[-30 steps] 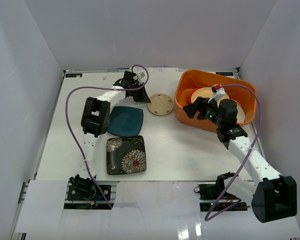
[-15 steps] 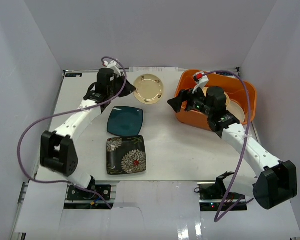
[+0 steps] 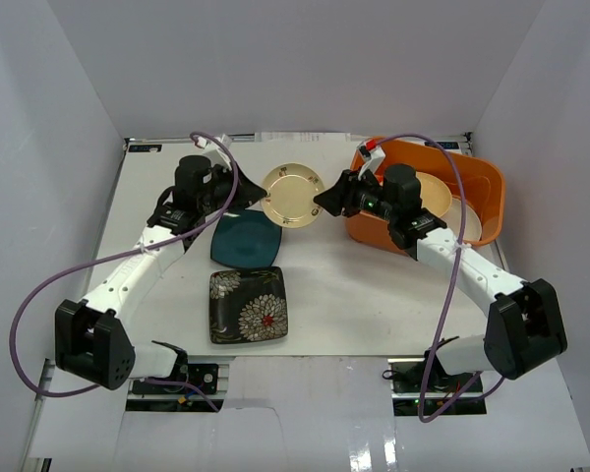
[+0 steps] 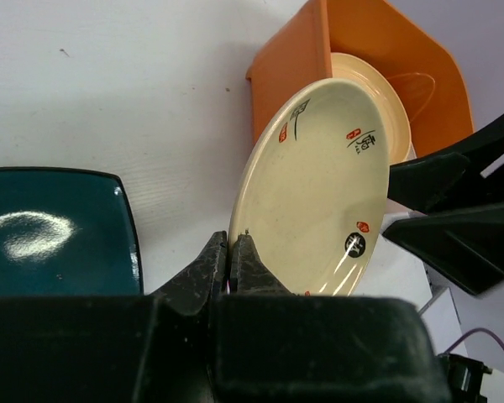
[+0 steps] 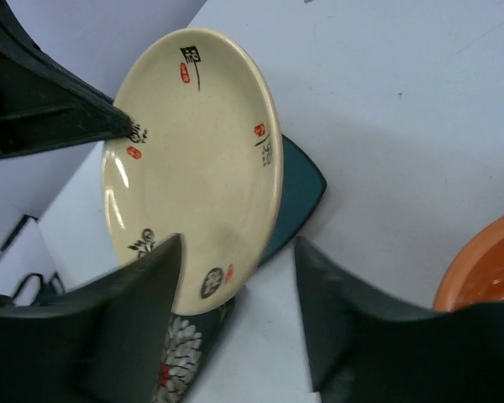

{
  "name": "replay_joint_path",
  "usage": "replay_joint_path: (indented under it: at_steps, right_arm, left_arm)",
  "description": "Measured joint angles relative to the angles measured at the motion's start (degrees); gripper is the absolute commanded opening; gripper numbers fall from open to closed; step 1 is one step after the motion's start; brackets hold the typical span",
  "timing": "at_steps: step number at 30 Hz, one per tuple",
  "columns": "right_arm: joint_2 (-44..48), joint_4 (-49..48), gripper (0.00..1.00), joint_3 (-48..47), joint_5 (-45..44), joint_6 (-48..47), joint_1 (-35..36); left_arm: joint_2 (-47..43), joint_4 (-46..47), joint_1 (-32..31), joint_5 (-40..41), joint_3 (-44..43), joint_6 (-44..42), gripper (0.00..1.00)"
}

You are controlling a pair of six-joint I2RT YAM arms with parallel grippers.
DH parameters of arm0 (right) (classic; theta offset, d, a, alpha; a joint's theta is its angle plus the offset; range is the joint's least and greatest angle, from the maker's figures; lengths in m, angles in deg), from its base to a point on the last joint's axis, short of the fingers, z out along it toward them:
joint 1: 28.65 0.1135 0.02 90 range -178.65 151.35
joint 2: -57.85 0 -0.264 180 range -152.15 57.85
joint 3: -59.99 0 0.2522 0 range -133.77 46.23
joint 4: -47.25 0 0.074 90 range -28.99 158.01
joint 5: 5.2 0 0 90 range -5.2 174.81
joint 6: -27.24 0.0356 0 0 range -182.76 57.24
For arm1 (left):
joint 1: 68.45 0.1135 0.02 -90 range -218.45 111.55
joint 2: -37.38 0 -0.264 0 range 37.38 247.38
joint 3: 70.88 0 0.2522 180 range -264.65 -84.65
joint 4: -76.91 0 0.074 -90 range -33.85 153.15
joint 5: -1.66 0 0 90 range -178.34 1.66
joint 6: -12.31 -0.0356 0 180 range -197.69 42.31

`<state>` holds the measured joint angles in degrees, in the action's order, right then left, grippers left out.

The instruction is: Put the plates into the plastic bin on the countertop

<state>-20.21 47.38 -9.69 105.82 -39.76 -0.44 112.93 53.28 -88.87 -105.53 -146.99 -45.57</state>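
Observation:
A small tan plate (image 3: pixel 293 195) with dark and red marks hangs tilted on edge above the countertop (image 3: pixel 354 295), between both arms. My left gripper (image 3: pixel 263 195) is shut on its left rim (image 4: pixel 233 252). On the opposite side my right gripper (image 3: pixel 323 203) stands open, its jaws straddling the plate's (image 5: pixel 193 159) lower right rim with a gap on the outer side. The orange plastic bin (image 3: pixel 482 172) at the back right holds a cream plate (image 3: pixel 435 192). A square dark teal plate (image 3: pixel 246 238) and a square black floral plate (image 3: pixel 248 305) lie flat on the countertop.
White walls close in the countertop on the left, back and right. Purple cables loop over both arms. The bin's near corner (image 4: pixel 290 80) is to the right of the held plate. The teal plate (image 5: pixel 301 191) lies below and to the left of the held plate.
The left gripper lifted the tan plate off the countertop and carried it to the middle. The right gripper came out of the bin, moved left to the plate, and its jaws have narrowed.

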Motion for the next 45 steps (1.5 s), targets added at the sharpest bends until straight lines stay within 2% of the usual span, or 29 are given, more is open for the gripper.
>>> replay_joint_path:
  at_steps: [4, 5, 6, 7, 10, 11, 13, 14, 15, 19, 24, 30, 34, 36, 37, 38, 40, 41, 45]
  right_arm:
    - [-0.09, -1.60, 0.36, 1.53, 0.11, 2.86, 0.00]
    - [-0.13, -1.68, 0.30, 1.62, 0.09, 3.23, -0.02]
    - [-0.20, -1.81, 0.13, 1.62, 0.13, 3.69, 0.00]
    - [-0.20, -1.97, 0.08, 1.62, -0.24, 4.42, -0.02]
    - [0.07, -3.48, 0.08, 1.64, -1.22, 6.43, -0.42]
    - [0.57, -3.48, 0.08, 1.90, -1.57, 6.62, -0.46]
    - [2.21, -3.02, 0.08, 2.67, -2.91, 6.12, -0.70]
    - [3.26, -2.82, 0.08, 3.23, -3.08, 6.08, -1.27]
    - [4.39, -2.36, 0.08, 3.67, -3.08, 5.88, -2.51]
    - [9.55, -0.66, 0.08, 5.38, -3.26, 5.31, -13.38]
    - [14.95, 0.79, 0.08, 9.90, -7.06, 4.81, -28.26]
    - [12.31, 3.67, 0.08, 13.90, -9.46, 3.32, -35.28]
    - [8.98, 4.87, 0.08, 14.80, -10.60, 2.56, -38.84]
    - [8.48, 4.98, 0.12, 15.13, -11.47, 2.23, -40.06]
    - [8.46, 5.01, 0.17, 15.28, -11.85, 2.01, -40.37]
    - [8.46, 5.01, 0.39, 15.34, -12.13, 1.95, -40.50]
    - [8.48, 4.87, 0.52, 15.45, -12.31, 1.92, -40.57]
    - [8.52, 4.83, 0.63, 15.50, -12.33, 1.60, -40.57]
    - [10.10, 4.96, 0.77, 15.69, -11.45, 1.07, -40.54]
  left_arm:
    - [-0.72, -0.02, 0.00, -2.51, 0.02, -0.15, 0.06]
    - [-0.96, 0.00, 0.00, -3.08, 0.04, -0.13, 0.06]
    - [-1.22, 0.00, 0.00, -3.56, 0.09, -0.11, 0.06]
    - [-1.44, -0.07, 0.00, -3.85, 0.13, -0.35, 0.09]
    - [-2.01, -0.39, 0.00, -4.83, 0.76, -1.03, 0.24]
    - [-2.01, -0.44, 0.00, -4.81, 0.79, -1.22, 0.36]
    - [-1.99, -0.83, -0.02, -4.52, 0.72, -1.70, 0.46]
    - [-2.01, -1.25, -0.02, -3.43, 0.59, -2.12, 0.56]
    - [-2.01, -1.66, -0.07, -1.95, 0.57, -2.73, 0.58]
    - [-0.83, -6.10, 0.66, 6.75, -0.20, -5.55, 0.61]
    - [2.93, -8.46, 4.96, 14.71, 1.31, -6.93, 0.67]
    - [8.66, -10.69, 10.82, 21.00, 4.79, -7.78, 0.68]
    - [13.92, -10.71, 12.37, 20.98, 4.79, -8.74, 0.70]
    - [16.85, -10.80, 12.63, 19.91, 4.76, -9.14, 0.70]
    - [18.53, -10.95, 12.72, 19.19, 4.74, -9.31, 0.70]
    - [20.06, -11.21, 12.79, 18.49, 4.74, -9.55, 0.70]
    - [22.36, -11.93, 12.87, 17.55, 4.74, -9.86, 0.69]
    - [22.73, -12.07, 12.98, 17.09, 4.31, -10.01, 0.68]
    - [23.71, -12.04, 13.99, 13.99, 3.34, -10.14, 0.60]
